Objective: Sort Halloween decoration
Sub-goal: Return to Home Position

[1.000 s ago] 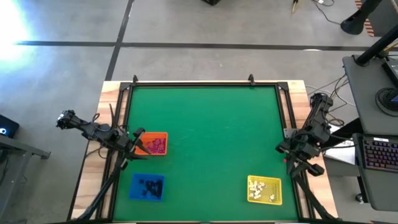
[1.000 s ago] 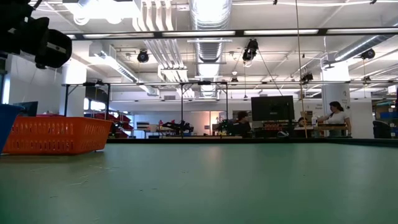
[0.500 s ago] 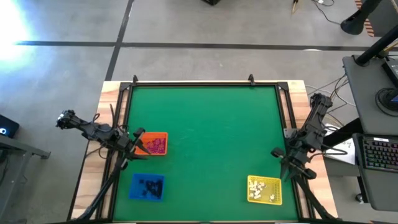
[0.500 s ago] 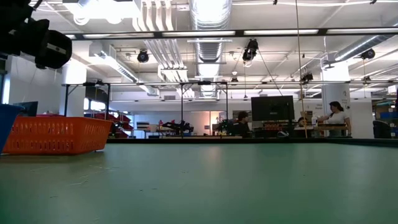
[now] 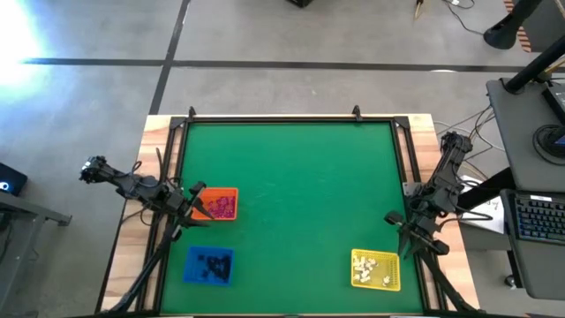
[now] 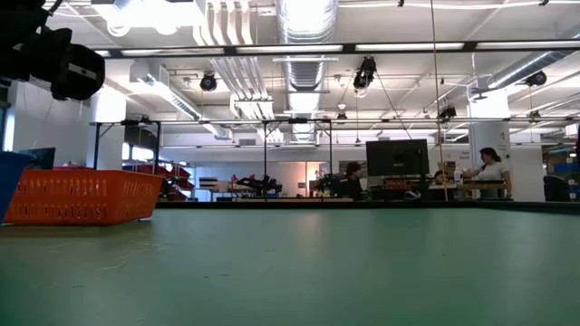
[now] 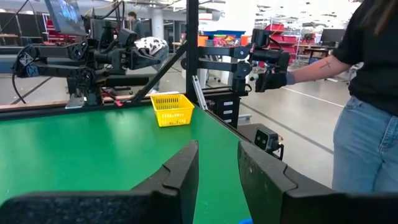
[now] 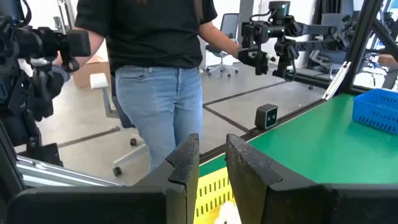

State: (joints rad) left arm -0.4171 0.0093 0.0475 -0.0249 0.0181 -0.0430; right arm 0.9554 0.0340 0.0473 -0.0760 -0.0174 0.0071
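Left gripper (image 7: 217,149) by orange tray (image 5: 231,192), right gripper (image 8: 212,143) by yellow tray (image 5: 356,256); all 4 fingers slightly parted, empty; trinkets (image 5: 222,207) inside trays.

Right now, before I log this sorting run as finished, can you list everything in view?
Table: one, green top.
Orange tray: one, left side.
Purple trinkets: a heap, pinkish-purple, in the orange tray.
Blue tray: one, lower left in the high view.
Black trinkets: several, in the blue tray.
Yellow tray: one, lower right in the high view.
White trinkets: several, in the yellow tray.
People: several in the background, and one near, black top, blue jeans, standing off the table.
Left gripper: open, empty, beside the orange tray.
Right gripper: open, empty, by the yellow tray.
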